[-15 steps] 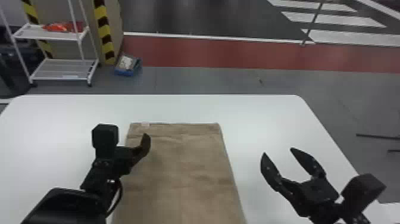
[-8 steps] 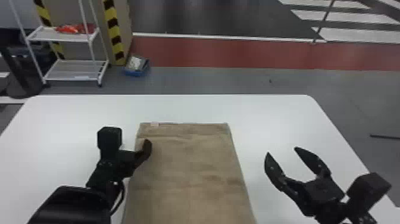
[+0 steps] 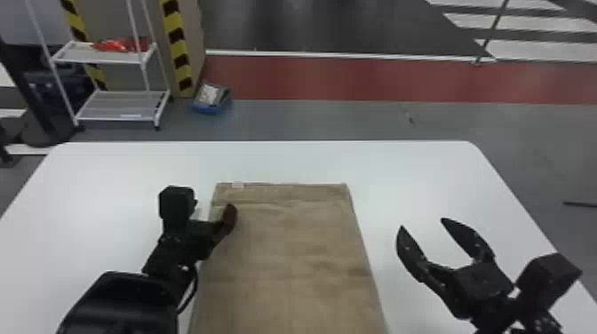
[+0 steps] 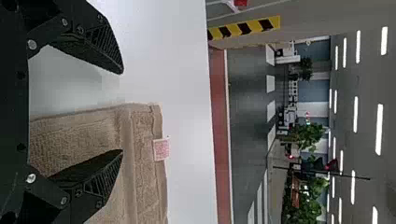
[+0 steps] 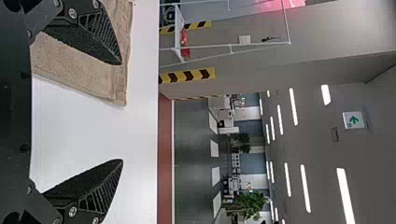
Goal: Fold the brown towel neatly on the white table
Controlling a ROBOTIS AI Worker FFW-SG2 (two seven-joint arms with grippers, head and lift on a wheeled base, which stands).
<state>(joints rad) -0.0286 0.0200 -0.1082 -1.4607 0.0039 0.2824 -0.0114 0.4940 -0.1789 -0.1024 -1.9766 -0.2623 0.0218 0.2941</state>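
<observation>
The brown towel (image 3: 288,248) lies flat on the white table (image 3: 413,168), the left gripper (image 4: 122,112) and right gripper (image 3: 422,223) gaping empty at its sides, apparently lining up a fold that needs its edges pinched.

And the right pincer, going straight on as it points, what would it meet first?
Possibly the white table, if the pincer angles down enough; otherwise the way looks free. Height is unclear.

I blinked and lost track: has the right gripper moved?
Yes, slightly: in the head view, the right gripper has shifted only a little, still near the right edge of the white table.
</observation>
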